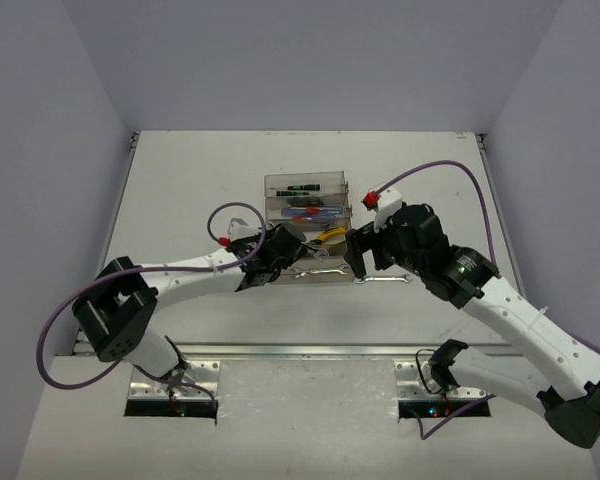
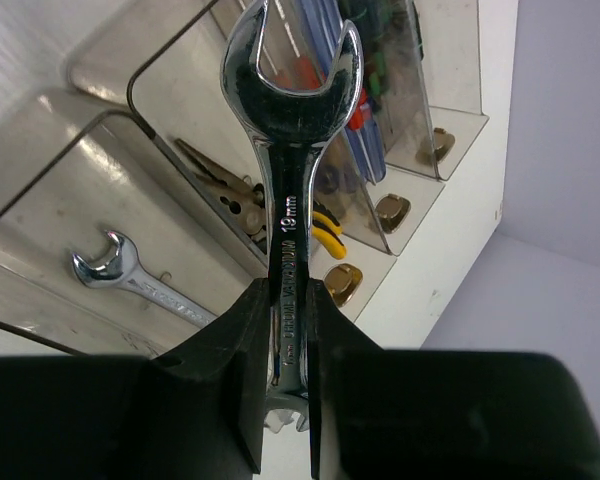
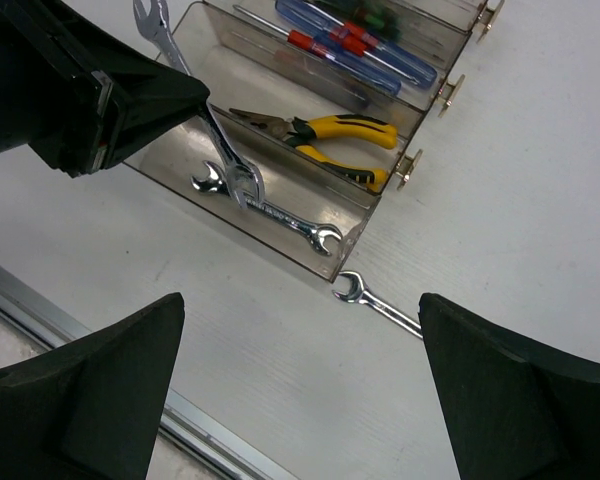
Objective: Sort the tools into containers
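Right now the held wrench (image 2: 290,190) is hanging steeply, one open head pointing down into the nearest tray (image 3: 185,150) and the other sticking up behind the fingers. The left pincer (image 2: 292,300) is clamping it by the shaft, jaws pressing flat against both sides. Below it a second wrench (image 3: 275,215) is lying flat along the tray's length, so the held one's long axis is standing almost across the lying one rather than along it. In the right wrist view the lower head is overlapping the second wrench; whether they are touching I cannot tell. I am judging that the coming move is turning on this: the held wrench is sitting over the compartment that is taking wrenches, and a release from here should be tipping it down beside its mate, provided the upper end is falling inward and not over the near wall.

Next door the pliers (image 3: 330,140) are lying in the neighbouring tray. Further out, a loose wrench (image 3: 378,305) is lying on the table (image 3: 520,150) just beside the nearest tray's right end — outside it, and running away to the right. The right pincer (image 3: 300,385) is hovering over it with jaws spread wide and gripping nothing — that arm is sitting much nearer to it than the left.
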### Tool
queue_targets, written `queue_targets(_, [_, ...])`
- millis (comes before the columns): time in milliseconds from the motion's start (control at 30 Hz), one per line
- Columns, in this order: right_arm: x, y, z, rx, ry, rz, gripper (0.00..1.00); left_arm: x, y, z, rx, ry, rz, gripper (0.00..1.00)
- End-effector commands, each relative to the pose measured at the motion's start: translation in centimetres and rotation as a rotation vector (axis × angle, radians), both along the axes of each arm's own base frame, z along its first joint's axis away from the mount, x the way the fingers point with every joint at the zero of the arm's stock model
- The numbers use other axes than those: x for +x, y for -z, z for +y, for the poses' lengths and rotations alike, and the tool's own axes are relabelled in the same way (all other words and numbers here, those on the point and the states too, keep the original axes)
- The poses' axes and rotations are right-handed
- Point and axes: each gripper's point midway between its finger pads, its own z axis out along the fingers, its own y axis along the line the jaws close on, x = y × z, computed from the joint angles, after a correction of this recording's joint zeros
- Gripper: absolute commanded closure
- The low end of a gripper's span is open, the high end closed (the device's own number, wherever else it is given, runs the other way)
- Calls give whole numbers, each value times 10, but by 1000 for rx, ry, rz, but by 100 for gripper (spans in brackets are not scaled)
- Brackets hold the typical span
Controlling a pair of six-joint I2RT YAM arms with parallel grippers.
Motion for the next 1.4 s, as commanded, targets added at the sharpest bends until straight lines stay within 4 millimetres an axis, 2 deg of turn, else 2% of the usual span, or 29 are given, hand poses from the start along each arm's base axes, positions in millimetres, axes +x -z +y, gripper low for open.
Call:
queue_targets(0, [3,-17,-9,15,43,-32,1,14,-22,-27,-198,-119,-66,100])
queue_targets(100, [3,-16,-12,8,46,-31,1,9,-11,-37,-217,-128,-49,100])
queue_targets(300, [1,-12,-11,8,30,-9,1,-1,-2,-52,-248,-149,-42,100])
queue_targets(500, [-4,-11,-11,6,10,4,1,-10,18,-59,-257,-175,-15,100])
queue_targets(667, [-8,-12,-8,18,-10,7,1,-14,20,-70,-270,-179,-15,100])
queue_targets(800, [-10,-12,-5,29,-26,18,1,-18,27,-70,-274,-189,1,100])
queue_targets(900, [-12,-13,-5,34,-29,18,1,-18,27,-68,-268,-193,-4,80])
queue_targets(967, [-12,-13,-5,36,-31,16,1,-17,25,-67,-269,-197,-10,75])
queue_targets(1033, [-12,-12,-4,35,-32,23,1,-16,23,-64,-270,-209,-24,76])
queue_targets(1067, [-11,-11,-4,36,-31,25,1,-14,21,-63,-275,-221,-32,96])
queue_targets(1100, [-11,-10,-4,32,-32,28,1,-14,23,-60,-275,-229,-37,100])
queue_targets(1167, [-11,-9,-4,29,-30,32,1,-12,23,-59,-282,-234,-41,100])
queue_targets(1200, [-11,-9,-3,31,-30,32,1,-11,23,-58,-281,-237,-37,98])
queue_targets(1233, [-10,-10,-3,33,-31,30,1,-10,23,-57,-278,-238,-36,91])
queue_targets(1300, [-10,-11,-3,32,-31,29,1,-9,17,-59,-267,-222,-45,70])
queue_targets(1367, [-10,-14,-3,37,-30,25,1,-8,7,-61,-267,-206,-58,66])
